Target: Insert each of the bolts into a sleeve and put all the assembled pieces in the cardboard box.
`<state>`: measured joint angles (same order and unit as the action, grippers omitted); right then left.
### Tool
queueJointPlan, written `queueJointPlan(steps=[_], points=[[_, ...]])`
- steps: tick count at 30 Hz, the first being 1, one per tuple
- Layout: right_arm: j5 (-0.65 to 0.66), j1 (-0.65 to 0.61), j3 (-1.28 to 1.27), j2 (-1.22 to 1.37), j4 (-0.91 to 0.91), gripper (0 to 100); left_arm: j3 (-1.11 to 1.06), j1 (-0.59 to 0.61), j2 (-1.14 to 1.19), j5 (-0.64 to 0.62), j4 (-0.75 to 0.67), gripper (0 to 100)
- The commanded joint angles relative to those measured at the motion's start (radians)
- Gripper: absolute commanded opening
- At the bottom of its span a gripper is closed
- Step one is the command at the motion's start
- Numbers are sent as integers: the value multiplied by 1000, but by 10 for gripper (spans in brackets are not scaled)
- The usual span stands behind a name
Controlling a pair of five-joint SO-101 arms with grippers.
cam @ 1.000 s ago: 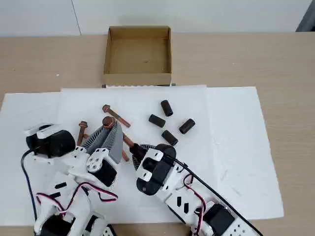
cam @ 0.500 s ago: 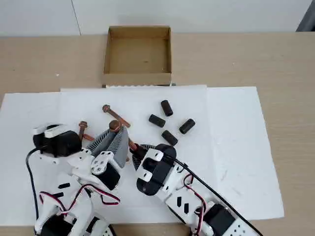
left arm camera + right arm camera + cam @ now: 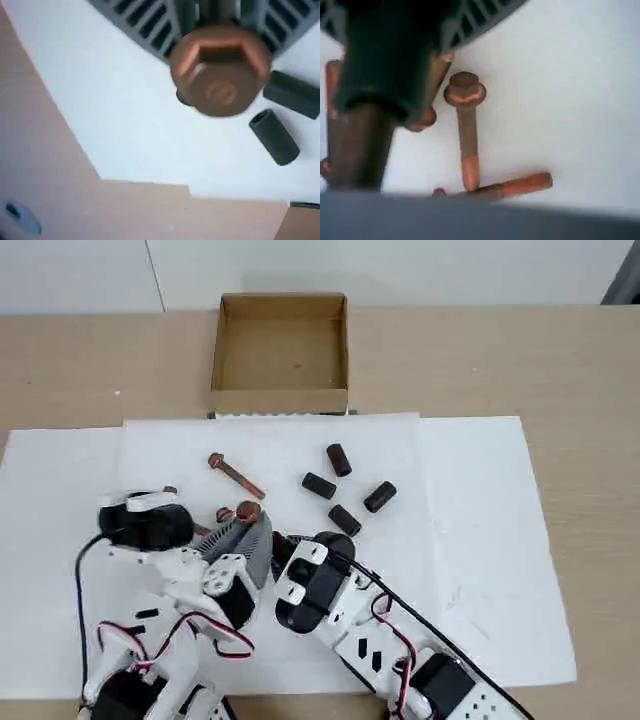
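Left gripper (image 3: 246,532) sat low over the white paper sheet (image 3: 480,540), jaws closed on a copper bolt (image 3: 220,75) whose hex head stood clear of the jaw tips; loose bolts (image 3: 236,475) lay on the sheet just beyond it. Right gripper (image 3: 284,544), just beside the left one, had its jaws closed round a dark sleeve (image 3: 385,60). Four loose sleeves (image 3: 344,519) lay clustered on the sheet further right, well apart from the open cardboard box (image 3: 280,400), which stood on the table (image 3: 560,360) at the sheet's far edge.
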<state>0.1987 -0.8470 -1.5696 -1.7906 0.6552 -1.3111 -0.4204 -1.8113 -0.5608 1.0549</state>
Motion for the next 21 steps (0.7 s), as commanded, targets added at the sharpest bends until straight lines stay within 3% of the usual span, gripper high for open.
queueJointPlan(steps=[1, 17, 21], points=[[8, -8, 18, -18, -7, 2, -51, -51, -2, 46, 11, 5], [8, -7, 20, -18, -7, 2, -134, -84, -2, 51, 9, 6], [8, -7, 17, -18, -7, 2, -134, -84, -2, 49, 9, 90]])
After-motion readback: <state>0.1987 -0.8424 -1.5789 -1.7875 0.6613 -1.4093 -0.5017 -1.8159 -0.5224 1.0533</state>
